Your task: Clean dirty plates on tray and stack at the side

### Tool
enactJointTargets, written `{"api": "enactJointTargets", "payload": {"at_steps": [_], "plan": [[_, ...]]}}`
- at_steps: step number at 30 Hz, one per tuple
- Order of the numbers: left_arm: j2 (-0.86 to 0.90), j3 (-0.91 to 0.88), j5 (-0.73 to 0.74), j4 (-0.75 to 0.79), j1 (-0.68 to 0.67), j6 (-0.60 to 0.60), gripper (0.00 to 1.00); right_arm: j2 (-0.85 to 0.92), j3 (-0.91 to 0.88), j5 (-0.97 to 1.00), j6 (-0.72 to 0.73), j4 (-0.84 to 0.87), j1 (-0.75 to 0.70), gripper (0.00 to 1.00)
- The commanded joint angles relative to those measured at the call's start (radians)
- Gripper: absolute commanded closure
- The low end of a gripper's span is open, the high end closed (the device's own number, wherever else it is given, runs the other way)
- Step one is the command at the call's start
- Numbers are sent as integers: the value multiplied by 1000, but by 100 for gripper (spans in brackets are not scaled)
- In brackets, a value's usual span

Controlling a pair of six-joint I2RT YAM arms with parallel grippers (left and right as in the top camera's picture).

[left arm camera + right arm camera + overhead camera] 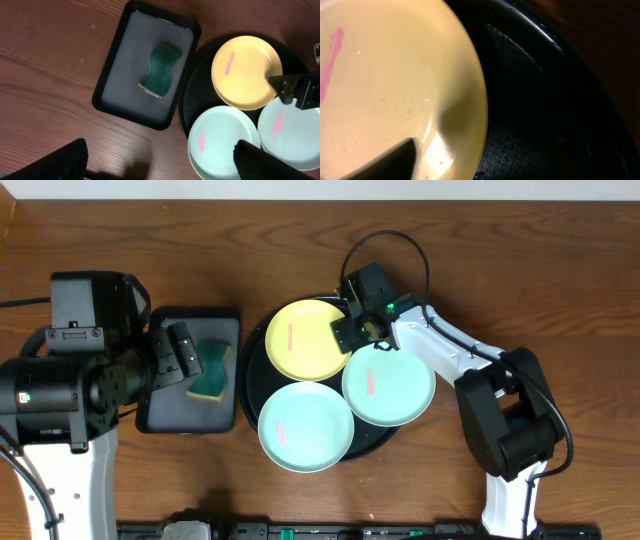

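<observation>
Yellow plate [305,340] on tray [196,92], right tool [347,330] straddling its edge

Smooth plastic plates [305,339] sit on a glossy black tray [251,383]; the table [200,240] is grained wood.

Left gripper [160,156] spread wide — right arm extended forward, right gripper [352,330] angled inward.
</observation>
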Motion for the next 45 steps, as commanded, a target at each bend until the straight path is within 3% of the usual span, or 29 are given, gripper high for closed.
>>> {"api": "enactJointTargets", "payload": {"at_steps": [1,3,9,13,17,19,21,31,38,42,45], "plan": [[3,-5,-12,-6,-2,9,7,-13,-1,9,2,2,-7,54],[3,-5,-12,-11,-2,9,7,-13,-1,9,2,2,-7,60],[3,-5,-12,-10,-2,9,8,-13,-1,9,1,5,-7,50],[3,-5,-13,-8,-2,9,14,-13,-1,10,1,5,-7,52],[4,-5,-13,-8,-2,9,18,-13,-1,13,2,5,-7,70],[5,-5,-13,-8,-2,9,18,-13,-1,13,2,5,-7,84],[7,-5,-13,-8,-2,9,19,-13,-1,13,2,4,-7,89],[8,-5,-13,-8,-2,9,22,-12,-2,16,6,-2,-3,85],[8,-5,-13,-8,-2,9,22,-11,-2,16,6,-2,-3,92],[8,-5,-13,-8,-2,9,22,-8,-2,16,5,-2,-3,88],[8,-5,-13,-9,-2,9,23,-6,-2,16,6,-2,-3,79]]}}
